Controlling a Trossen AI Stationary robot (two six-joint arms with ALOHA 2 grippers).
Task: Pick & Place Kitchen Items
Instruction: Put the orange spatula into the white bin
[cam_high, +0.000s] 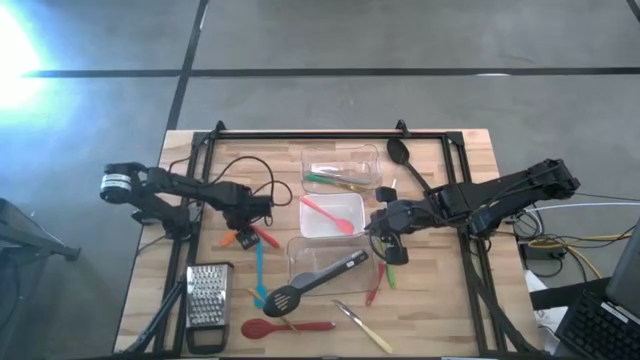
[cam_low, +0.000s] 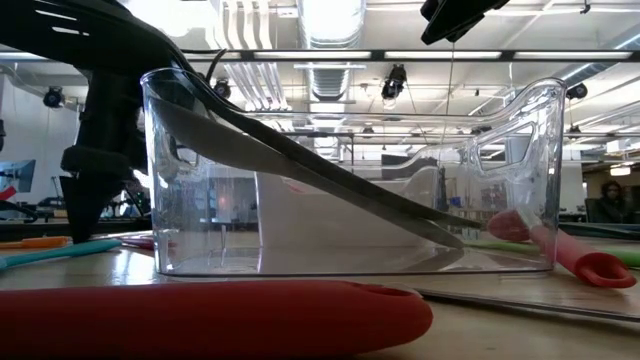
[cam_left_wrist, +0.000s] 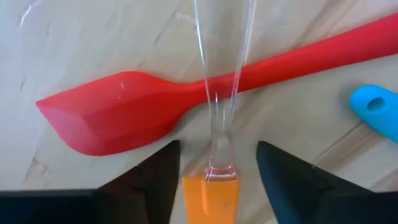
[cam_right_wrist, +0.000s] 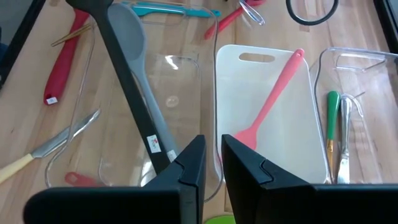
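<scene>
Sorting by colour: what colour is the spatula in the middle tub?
Pink spatula, clearest in the right wrist view.

Between the dark fingers of the left gripper (cam_left_wrist: 217, 180) lies a small tool with a clear handle and orange head; just beyond it a red spatula (cam_left_wrist: 124, 109); off to one side a teal handle tip (cam_left_wrist: 376, 109); ahead of the black right gripper (cam_right_wrist: 211, 165), a pink spatula (cam_right_wrist: 270, 102) in a white-bottomed tub (cam_right_wrist: 230, 93); a green-handled tool (cam_right_wrist: 333, 121) beside it.

Bright glare, perhaps window, upper-left
</scene>
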